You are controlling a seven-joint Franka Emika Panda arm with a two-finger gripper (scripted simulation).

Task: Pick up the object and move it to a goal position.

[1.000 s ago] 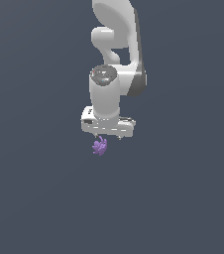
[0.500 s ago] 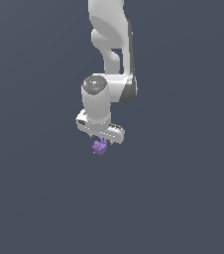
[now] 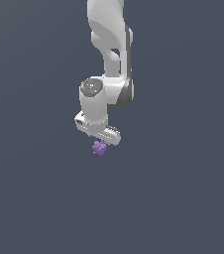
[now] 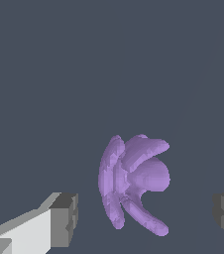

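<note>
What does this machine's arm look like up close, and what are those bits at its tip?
The arm is smooth glossy white, built of rounded, tube-like segments with dark grey bands at the joints and a grey round cap. It ends in a flat white bar, the gripper. Its fingers are blocky, white with dark grey tips. No cables show.

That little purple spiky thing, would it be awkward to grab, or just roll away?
The purple object looks rigid, so it probably won't flop. Its curved lobes offer no flat faces, so it may twist or slip between the jaws. Nudged, it would likely rock rather than roll far.
</note>
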